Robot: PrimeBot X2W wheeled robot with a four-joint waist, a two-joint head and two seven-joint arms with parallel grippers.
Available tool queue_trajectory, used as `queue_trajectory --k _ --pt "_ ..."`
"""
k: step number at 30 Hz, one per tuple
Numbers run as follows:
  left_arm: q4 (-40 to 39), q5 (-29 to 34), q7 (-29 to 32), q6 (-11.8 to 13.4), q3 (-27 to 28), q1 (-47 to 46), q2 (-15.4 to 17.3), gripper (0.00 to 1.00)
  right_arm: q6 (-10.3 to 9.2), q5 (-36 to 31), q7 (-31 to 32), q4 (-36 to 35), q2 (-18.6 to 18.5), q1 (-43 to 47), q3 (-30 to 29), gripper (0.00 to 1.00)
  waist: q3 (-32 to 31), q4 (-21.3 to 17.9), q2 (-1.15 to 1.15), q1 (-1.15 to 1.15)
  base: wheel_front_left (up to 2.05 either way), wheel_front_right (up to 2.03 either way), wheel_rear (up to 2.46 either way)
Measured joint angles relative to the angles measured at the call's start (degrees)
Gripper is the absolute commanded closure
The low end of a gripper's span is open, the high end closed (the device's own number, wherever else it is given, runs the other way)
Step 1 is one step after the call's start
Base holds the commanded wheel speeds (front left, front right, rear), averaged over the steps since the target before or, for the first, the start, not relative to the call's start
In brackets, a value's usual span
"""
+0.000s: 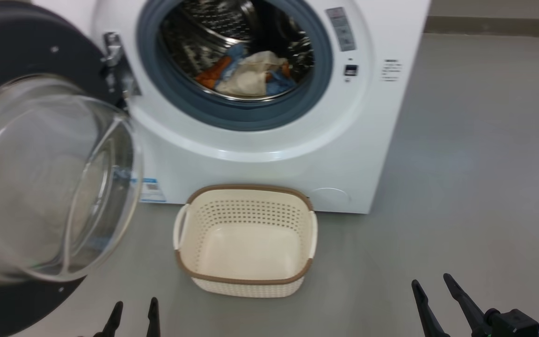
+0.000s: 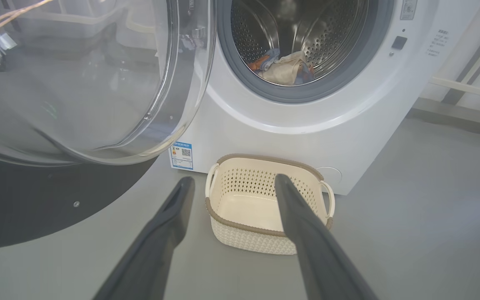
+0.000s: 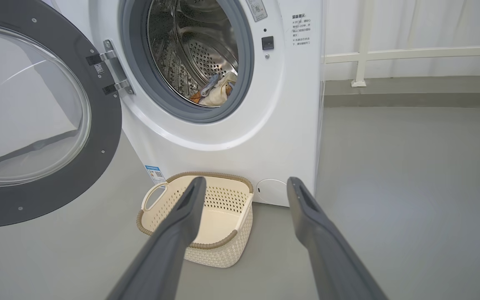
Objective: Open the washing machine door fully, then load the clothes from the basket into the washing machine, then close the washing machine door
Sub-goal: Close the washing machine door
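Note:
The white washing machine [image 1: 260, 159] [image 2: 348, 137] [image 3: 281, 125] stands with its door [image 1: 40, 178] [image 2: 77, 83] [image 3: 36, 112] swung wide open to the left. Cream, orange and blue clothes [image 1: 251, 72] [image 2: 283, 68] [image 3: 217, 93] lie inside the steel drum. On the floor before the machine sits the cream basket [image 1: 246, 281] [image 2: 248, 239] [image 3: 219, 254], and nothing lies in it. My left gripper [image 1: 134, 309] [image 2: 233, 183] is open low at the left, short of the basket. My right gripper [image 1: 433, 283] [image 3: 244, 183] is open at the lower right, nothing between its fingers.
Grey floor [image 1: 475, 164] stretches to the right of the machine. A white railing [image 3: 390, 54] runs along the wall behind. The open door juts out over the floor at the left, close above my left gripper.

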Motion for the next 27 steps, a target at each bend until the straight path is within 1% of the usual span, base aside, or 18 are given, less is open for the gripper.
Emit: queue_trajectory --k 9,10,12,13,14,18,21,27 --pt "-0.2 0.2 0.0 -0.1 1.3 0.3 0.0 0.0 0.0 0.0 0.0 0.3 -0.1 0.0 0.6 0.0 -1.0 9.5 0.0 0.0 0.0 0.0 0.0" --pt "-0.2 0.2 0.0 -0.1 1.3 0.3 0.0 0.0 0.0 0.0 0.0 0.3 -0.1 0.0 0.6 0.0 -1.0 9.5 0.0 0.0 0.0 0.0 0.0" --pt "-0.2 0.4 0.0 -0.2 1.4 0.3 0.0 0.0 0.0 0.0 0.0 0.3 0.1 0.0 0.7 0.0 -1.3 11.7 0.0 0.0 0.0 0.0 0.0" --pt "-0.2 0.6 0.0 -0.4 1.5 0.3 0.0 0.0 0.0 0.0 0.0 0.3 0.3 0.0 0.7 0.0 -1.6 14.0 0.0 0.0 0.0 0.0 0.0" --pt "-0.2 0.6 0.0 -0.4 1.5 0.3 0.0 0.0 0.0 0.0 0.0 0.3 0.3 0.0 0.7 0.0 -1.6 14.0 0.0 0.0 0.0 0.0 0.0" --pt "-1.2 0.5 0.0 -0.4 2.6 0.5 0.0 0.0 0.0 0.0 0.0 0.4 0.3 -0.1 2.1 0.0 -2.1 18.1 0.0 0.0 0.0 0.0 0.0" --pt "-2.4 -0.1 0.0 0.5 3.5 1.5 0.0 0.0 0.0 0.0 0.0 1.1 0.0 -1.6 3.6 0.0 -2.1 20.5 0.0 0.0 0.0 0.0 0.0" --pt "-4.4 -0.8 0.0 1.9 3.8 2.6 0.0 0.0 0.0 0.2 0.0 2.1 -0.9 -4.4 5.5 0.0 -1.3 23.0 0.0 0.0 0.0 0.0 0.0"
